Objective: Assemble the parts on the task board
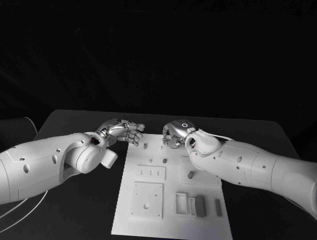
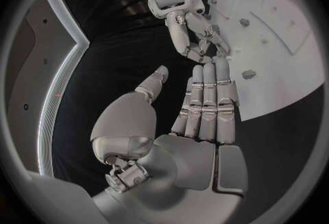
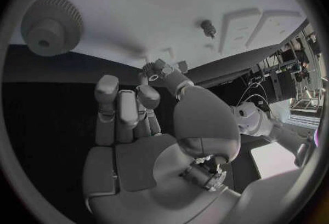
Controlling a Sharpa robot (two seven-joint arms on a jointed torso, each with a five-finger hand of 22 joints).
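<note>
A grey toothed gear wheel (image 3: 51,26) is seen at eleven o'clock from the occupied, half-curled right hand (image 3: 137,125), the nearer one; the left hand (image 1: 120,132) is held open.

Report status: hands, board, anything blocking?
Left hand open at the board's far-left corner. Right hand curled, holding a small toothed part. Gear lies flat on board. Nothing blocking.

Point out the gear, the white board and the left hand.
gear (image 3: 49,26): right wrist view, its toothed face.
white board (image 1: 174,222): head view, bare near part.
left hand (image 1: 120,131): head view, back of the hand.
</note>
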